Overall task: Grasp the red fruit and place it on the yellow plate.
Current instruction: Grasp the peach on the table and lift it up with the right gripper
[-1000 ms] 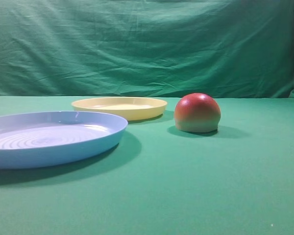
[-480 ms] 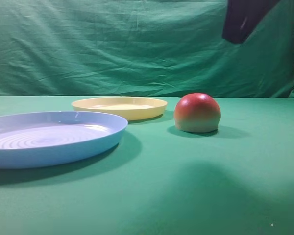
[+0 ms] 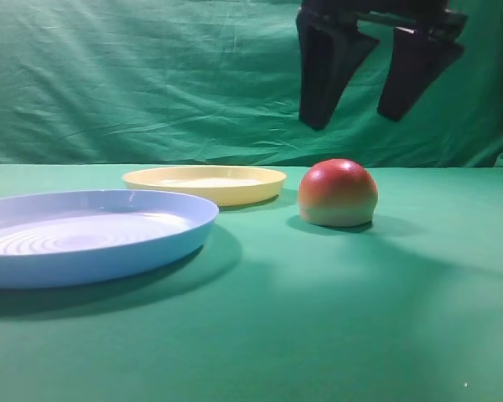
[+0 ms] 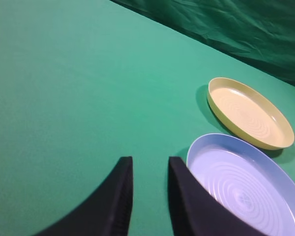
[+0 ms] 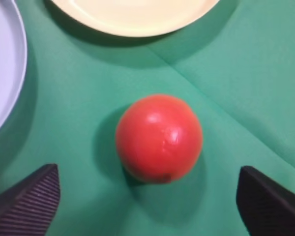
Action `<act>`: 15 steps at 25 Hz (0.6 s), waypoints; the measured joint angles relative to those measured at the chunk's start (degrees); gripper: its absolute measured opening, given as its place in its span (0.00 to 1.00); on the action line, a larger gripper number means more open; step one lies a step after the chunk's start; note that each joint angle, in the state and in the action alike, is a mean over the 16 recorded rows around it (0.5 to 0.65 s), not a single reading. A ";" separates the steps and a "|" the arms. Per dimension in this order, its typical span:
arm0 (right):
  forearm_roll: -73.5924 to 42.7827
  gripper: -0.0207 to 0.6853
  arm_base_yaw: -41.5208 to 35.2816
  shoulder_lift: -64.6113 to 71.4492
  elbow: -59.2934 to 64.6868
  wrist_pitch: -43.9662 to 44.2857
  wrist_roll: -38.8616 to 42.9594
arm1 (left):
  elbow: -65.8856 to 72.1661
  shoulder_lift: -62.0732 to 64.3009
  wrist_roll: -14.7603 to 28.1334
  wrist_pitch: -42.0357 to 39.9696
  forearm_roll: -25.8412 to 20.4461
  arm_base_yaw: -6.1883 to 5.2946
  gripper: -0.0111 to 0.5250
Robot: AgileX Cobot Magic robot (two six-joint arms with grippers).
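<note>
The red fruit [image 3: 338, 193] sits on the green cloth, just right of the yellow plate [image 3: 204, 182], dome up, red fading to yellow-green at its base. My right gripper [image 3: 352, 121] hangs open above it, one black finger to each side and well clear of it. From the right wrist the red fruit [image 5: 159, 137] lies between the wide-spread fingers of the right gripper [image 5: 147, 171], with the yellow plate [image 5: 137, 14] beyond. My left gripper [image 4: 148, 162] hovers over bare cloth with a narrow empty gap, beside the light blue plate.
A larger light blue plate [image 3: 92, 234] with concentric ridges stands at the front left, close to the yellow one. Its rim shows in the right wrist view as the blue plate [image 5: 2, 59]. A green cloth backdrop [image 3: 151, 75] hangs behind the table.
The right gripper has come down into the exterior view from the top right and moved left, and now hangs open above the fruit. Fruit and plates have not moved.
</note>
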 joint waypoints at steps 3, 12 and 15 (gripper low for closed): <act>-0.02 0.85 0.00 2.15 -0.06 -1.60 0.05 | 0.00 0.00 0.00 0.00 0.00 0.00 0.31; -0.06 0.51 0.31 4.83 -4.93 -0.96 0.09 | 0.00 0.00 0.00 0.00 0.00 0.00 0.31; -0.05 0.40 0.88 5.14 -8.82 -0.30 0.07 | 0.00 0.00 0.00 0.00 0.00 0.00 0.31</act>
